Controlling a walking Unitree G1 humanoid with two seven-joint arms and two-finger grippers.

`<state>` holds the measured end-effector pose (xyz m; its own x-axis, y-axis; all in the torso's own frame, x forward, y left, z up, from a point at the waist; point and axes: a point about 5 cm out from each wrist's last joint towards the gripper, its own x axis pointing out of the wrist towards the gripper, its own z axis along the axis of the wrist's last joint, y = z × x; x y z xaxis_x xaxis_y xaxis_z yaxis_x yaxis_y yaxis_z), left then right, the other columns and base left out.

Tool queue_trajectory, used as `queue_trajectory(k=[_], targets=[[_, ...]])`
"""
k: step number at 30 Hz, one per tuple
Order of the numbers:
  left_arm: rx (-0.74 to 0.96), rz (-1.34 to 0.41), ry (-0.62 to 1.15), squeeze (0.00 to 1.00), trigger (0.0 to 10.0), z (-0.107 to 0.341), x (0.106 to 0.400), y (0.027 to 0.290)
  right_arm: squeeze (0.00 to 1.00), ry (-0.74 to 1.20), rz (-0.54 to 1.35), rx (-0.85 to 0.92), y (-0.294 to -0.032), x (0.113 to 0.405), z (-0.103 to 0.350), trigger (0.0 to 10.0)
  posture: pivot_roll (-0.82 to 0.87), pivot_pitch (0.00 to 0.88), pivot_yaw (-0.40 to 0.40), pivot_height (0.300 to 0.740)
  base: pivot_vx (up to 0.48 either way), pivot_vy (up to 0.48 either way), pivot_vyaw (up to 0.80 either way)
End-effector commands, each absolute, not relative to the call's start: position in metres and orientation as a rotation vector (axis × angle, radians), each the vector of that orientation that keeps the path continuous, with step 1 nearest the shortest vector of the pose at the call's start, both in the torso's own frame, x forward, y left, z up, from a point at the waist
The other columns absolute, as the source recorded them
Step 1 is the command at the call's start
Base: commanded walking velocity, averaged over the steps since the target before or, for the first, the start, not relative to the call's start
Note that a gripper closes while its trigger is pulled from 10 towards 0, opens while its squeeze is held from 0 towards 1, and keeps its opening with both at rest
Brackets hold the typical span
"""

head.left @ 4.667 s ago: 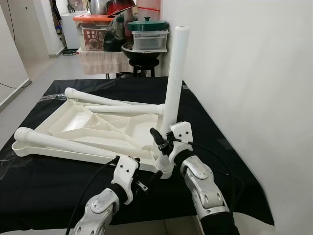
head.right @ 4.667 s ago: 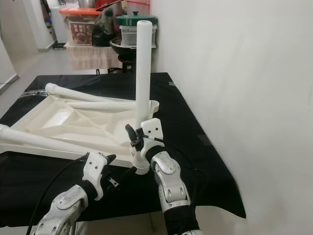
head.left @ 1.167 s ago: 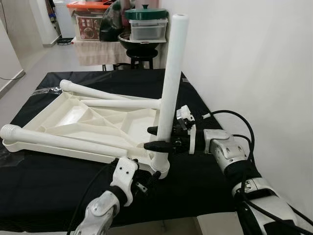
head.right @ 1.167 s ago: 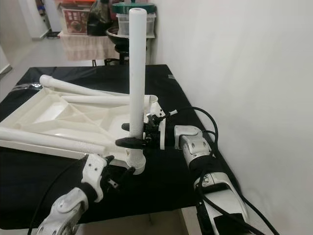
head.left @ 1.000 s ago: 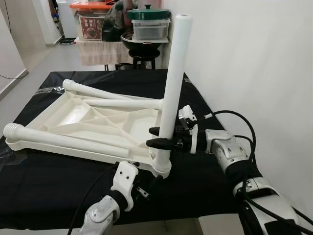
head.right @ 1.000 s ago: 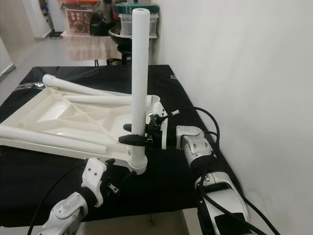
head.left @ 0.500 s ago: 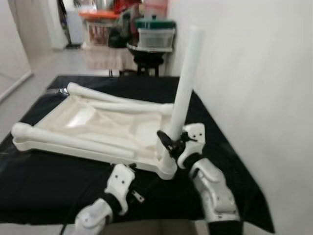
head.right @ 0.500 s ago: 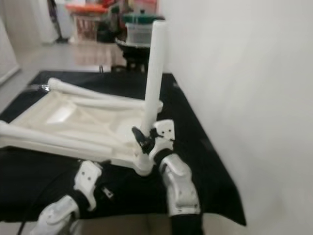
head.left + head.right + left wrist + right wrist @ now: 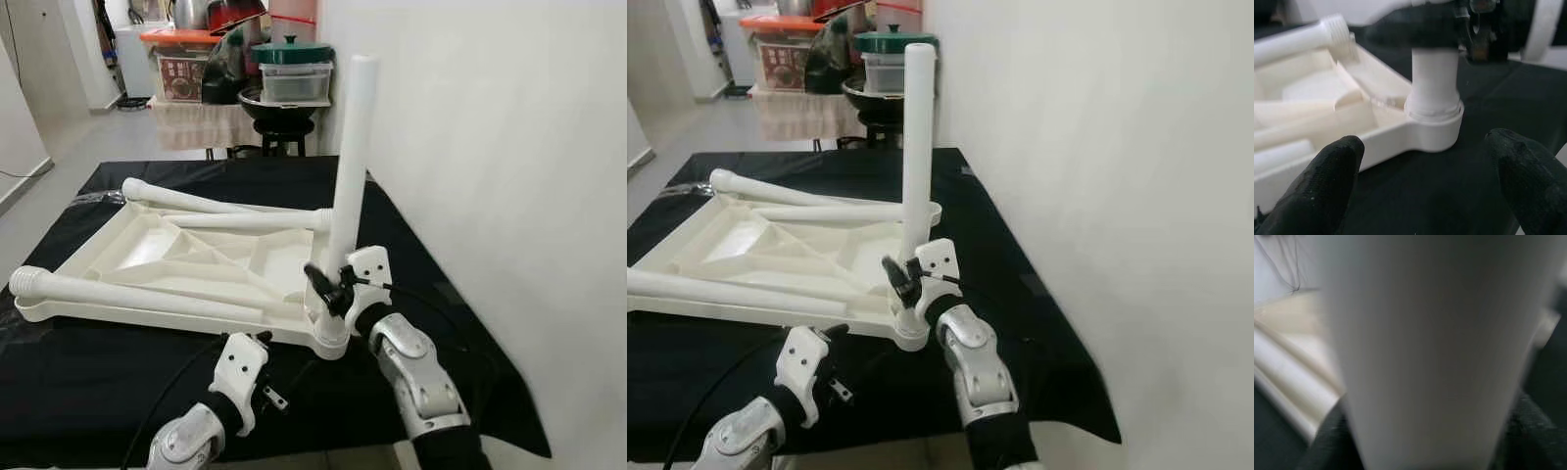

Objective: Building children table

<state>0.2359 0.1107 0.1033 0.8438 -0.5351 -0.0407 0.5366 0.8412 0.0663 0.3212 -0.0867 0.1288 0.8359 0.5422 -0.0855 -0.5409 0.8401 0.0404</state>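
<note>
The upright leg (image 9: pixel 351 162) stands in the corner socket (image 9: pixel 331 338) of the upturned tabletop (image 9: pixel 176 262), and my right gripper (image 9: pixel 327 284) is clamped round it low down, just above the socket. I judge I'm screwing this leg home; next comes another twist, keeping it plumb. My left gripper (image 9: pixel 1425 181) hangs spread and empty just short of the socket. Three more legs (image 9: pixel 147 294) lie loose on the tabletop beyond my grip.

Silver jointed arms, white wrist housings, black cables, black-fingered left hand (image 9: pixel 263 364) and right hand (image 9: pixel 328 284).
</note>
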Motion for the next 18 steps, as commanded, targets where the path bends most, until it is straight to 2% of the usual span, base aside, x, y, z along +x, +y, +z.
queue_trajectory(k=[1, 3, 4, 9, 13, 18], targets=[[0.071, -0.563, 0.056, 0.00, 10.0, 0.098, 0.236, 0.113, 1.00, 0.042, 0.768, 0.074, -0.081, 0.320, 0.147, 10.0, 0.01, 0.000, -0.044, 0.740, 0.000, 0.000, 0.00], [0.071, -0.561, 0.055, 0.00, 10.0, 0.098, 0.237, 0.113, 1.00, 0.028, 0.841, 0.084, -0.082, 0.319, 0.153, 10.0, 0.01, 0.000, -0.044, 0.740, 0.000, 0.000, 0.00], [0.071, -0.559, 0.050, 0.00, 10.0, 0.098, 0.237, 0.112, 0.00, 0.023, 0.906, 0.057, -0.086, 0.321, 0.154, 10.0, 0.02, 0.000, -0.050, 0.740, 0.000, 0.000, 0.00], [0.076, -0.563, 0.021, 0.00, 10.0, 0.102, 0.234, 0.111, 0.00, 0.097, 1.113, -0.035, -0.106, 0.327, 0.144, 10.0, 0.03, 0.000, -0.063, 0.740, 0.000, 0.000, 0.00], [0.078, -0.583, -0.014, 0.00, 10.0, 0.107, 0.227, 0.109, 0.00, 0.173, 1.239, -0.040, -0.121, 0.333, 0.142, 10.0, 0.04, 0.000, -0.071, 0.740, 0.000, 0.000, 0.00], [0.063, -0.603, -0.039, 0.00, 10.0, 0.111, 0.219, 0.108, 0.00, 0.204, 1.221, -0.036, -0.126, 0.344, 0.144, 10.0, 0.06, 0.000, -0.076, 0.740, 0.000, 0.000, 0.00]])
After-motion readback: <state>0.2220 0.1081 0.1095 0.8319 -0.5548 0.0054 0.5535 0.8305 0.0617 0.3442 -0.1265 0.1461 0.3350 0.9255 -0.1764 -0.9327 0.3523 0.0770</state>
